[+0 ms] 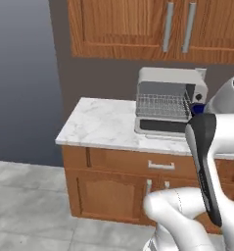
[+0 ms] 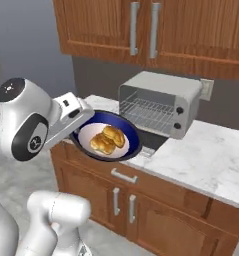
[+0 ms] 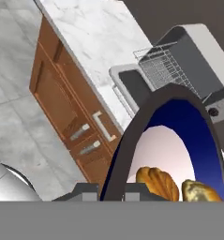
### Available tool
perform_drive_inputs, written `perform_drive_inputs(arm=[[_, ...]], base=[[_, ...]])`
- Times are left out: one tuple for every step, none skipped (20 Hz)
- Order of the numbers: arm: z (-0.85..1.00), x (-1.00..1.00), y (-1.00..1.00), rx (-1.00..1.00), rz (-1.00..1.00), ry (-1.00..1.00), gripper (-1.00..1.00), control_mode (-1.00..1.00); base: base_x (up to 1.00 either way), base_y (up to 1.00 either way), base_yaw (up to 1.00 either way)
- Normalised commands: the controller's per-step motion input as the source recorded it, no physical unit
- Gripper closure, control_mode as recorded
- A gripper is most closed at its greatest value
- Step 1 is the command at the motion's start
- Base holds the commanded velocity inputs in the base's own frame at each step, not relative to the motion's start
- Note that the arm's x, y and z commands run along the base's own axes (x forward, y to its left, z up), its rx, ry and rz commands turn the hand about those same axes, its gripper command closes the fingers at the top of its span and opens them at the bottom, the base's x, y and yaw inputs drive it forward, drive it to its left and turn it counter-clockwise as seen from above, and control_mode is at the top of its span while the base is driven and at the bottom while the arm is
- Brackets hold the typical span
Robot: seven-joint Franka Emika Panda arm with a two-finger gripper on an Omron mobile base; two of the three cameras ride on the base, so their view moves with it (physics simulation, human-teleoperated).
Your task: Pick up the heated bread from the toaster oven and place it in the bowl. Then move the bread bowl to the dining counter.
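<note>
Grip: while my jaws stand pinched tight on the near rim of the bowl (image 2: 107, 135), my gripper (image 3: 111, 191) carries it off the worktop, lifted and tilted toward the right base camera.
Bowl contents: the heated bread (image 2: 107, 139) lies in two golden lumps on the white inside, one touching the other, near the rim I hold.
Step in hand: I judge the bread is placed and the carry to the dining counter is what remains.
How to do it well: level the bowl first, since at this tilt the lumps could slide out; keep the pinch firm and swing slowly, well away from the drop-down door.
Toaster oven (image 2: 158, 102): door down, wire rack bare, standing on the marble worktop (image 1: 101, 122) just beyond the bowl.
Dining counter: I cannot see it from here.
</note>
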Motion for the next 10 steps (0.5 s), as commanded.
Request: perform_drive_inputs(arm=[[0.0, 0.0, 0.0, 0.0, 0.0, 0.0, 1.0, 1.0], [0.0, 0.0, 0.0, 0.0, 0.0, 0.0, 1.0, 1.0], [0.0, 0.0, 0.0, 0.0, 0.0, 0.0, 1.0, 1.0], [0.0, 0.0, 0.0, 0.0, 0.0, 0.0, 1.0, 1.0], [0.0, 0.0, 0.0, 0.0, 0.0, 0.0, 1.0, 1.0], [0.0, 0.0, 0.0, 0.0, 0.0, 0.0, 1.0, 1.0], [0.0, 0.0, 0.0, 0.0, 0.0, 0.0, 1.0, 1.0], [0.0, 0.0, 0.0, 0.0, 0.0, 0.0, 1.0, 1.0], [0.0, 0.0, 0.0, 0.0, 0.0, 0.0, 1.0, 1.0], [0.0, 0.0, 0.0, 0.0, 0.0, 0.0, 1.0, 1.0]], base=[[-0.28, 0.0, 1.0], [-0.01, 0.0, 1.0], [0.0, 0.0, 1.0], [0.0, 0.0, 1.0], [0.0, 0.0, 1.0], [0.0, 0.0, 1.0], [0.0, 0.0, 1.0], [0.0, 0.0, 1.0], [0.0, 0.0, 1.0], [0.0, 0.0, 1.0]])
